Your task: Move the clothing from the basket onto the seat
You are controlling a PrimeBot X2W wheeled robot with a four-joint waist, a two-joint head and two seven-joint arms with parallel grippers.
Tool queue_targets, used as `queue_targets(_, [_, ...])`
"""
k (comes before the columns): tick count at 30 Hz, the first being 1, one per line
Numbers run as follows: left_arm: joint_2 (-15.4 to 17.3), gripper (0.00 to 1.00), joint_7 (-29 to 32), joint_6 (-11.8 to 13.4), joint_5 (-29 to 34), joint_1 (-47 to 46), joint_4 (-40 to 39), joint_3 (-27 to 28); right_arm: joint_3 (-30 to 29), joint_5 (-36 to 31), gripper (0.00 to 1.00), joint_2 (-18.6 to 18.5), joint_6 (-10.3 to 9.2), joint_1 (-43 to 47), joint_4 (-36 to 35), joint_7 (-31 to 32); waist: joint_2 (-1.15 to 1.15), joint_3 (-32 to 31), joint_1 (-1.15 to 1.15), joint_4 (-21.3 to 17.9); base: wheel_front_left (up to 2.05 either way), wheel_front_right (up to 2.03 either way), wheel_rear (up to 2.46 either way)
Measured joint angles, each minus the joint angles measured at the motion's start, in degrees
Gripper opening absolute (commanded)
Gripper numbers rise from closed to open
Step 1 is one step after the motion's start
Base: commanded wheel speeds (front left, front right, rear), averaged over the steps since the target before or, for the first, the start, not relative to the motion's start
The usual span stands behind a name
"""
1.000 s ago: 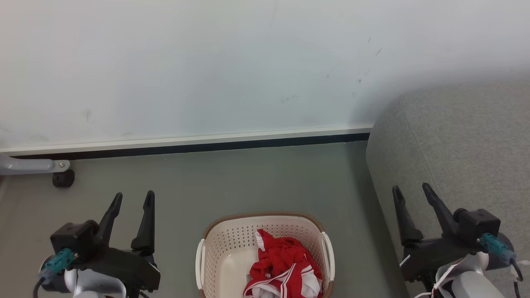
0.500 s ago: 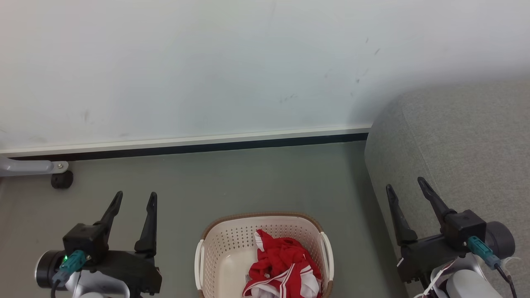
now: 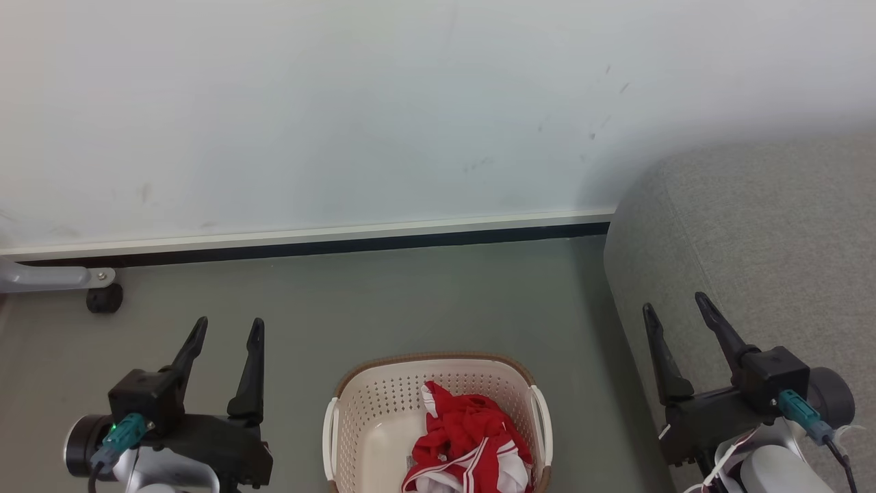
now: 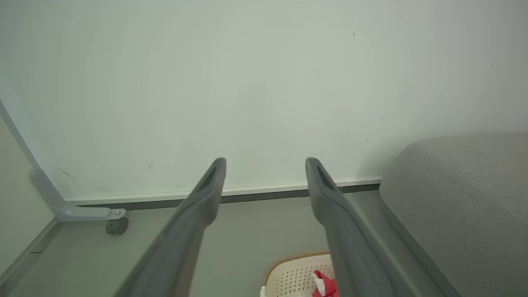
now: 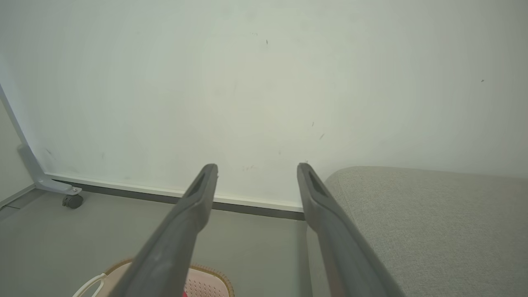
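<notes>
The red clothing [image 3: 472, 441] with white trim lies crumpled in the right half of the cream basket [image 3: 369, 418], which stands on the floor at the bottom centre of the head view. A strip of the clothing [image 4: 324, 284] and the basket [image 4: 288, 276] peek in at the bottom of the left wrist view. The grey seat [image 3: 766, 233] rises at the right. My left gripper [image 3: 228, 329] hangs open left of the basket, holding nothing. My right gripper [image 3: 674, 305] is open in front of the seat's side, also holding nothing. Both point toward the wall.
A white wall [image 3: 342, 103] with a dark baseboard [image 3: 308, 246] closes off the far side. At the far left stands a grey metal leg with a black caster [image 3: 104, 298]. Grey-green floor [image 3: 424, 301] spreads between the basket and the wall.
Both grippers have stayed almost in place, still open. The view itself has barely shifted. Basket and clothing have stayed put.
</notes>
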Motion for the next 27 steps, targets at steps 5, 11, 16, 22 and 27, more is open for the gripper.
queue_targets(5, [-0.2,1.00,0.0,0.0,0.0,0.2,-0.6,0.2,-0.1,0.2,1.00,0.0,0.00,0.0,-0.2,-0.2,0.00,0.1,0.00,0.0,0.00,0.00,0.00])
queue_targets(11, [-0.3,1.00,0.1,0.0,0.0,0.9,-1.7,0.8,-0.3,0.5,1.00,0.3,0.00,0.0,-1.4,-0.2,0.00,1.3,0.00,-0.2,0.00,0.00,0.00])
queue_targets(16, [-0.3,1.00,0.1,0.0,0.0,0.8,-2.1,1.3,-0.3,0.5,1.00,1.2,0.00,-0.8,-2.3,-0.3,0.00,2.9,0.00,-0.8,0.00,0.00,0.00])
queue_targets(22, [-0.6,1.00,0.2,0.0,0.0,0.5,-2.5,1.3,-0.4,0.5,1.00,2.0,-0.01,-2.4,-3.8,-0.4,0.00,5.4,0.00,-1.9,0.00,0.00,0.00])
queue_targets(27, [-0.7,1.00,0.3,0.0,0.0,-1.3,-2.9,1.3,-0.9,0.5,1.00,3.0,-0.46,-3.6,-5.1,-0.5,0.00,8.2,0.00,-3.0,0.00,0.00,0.00])
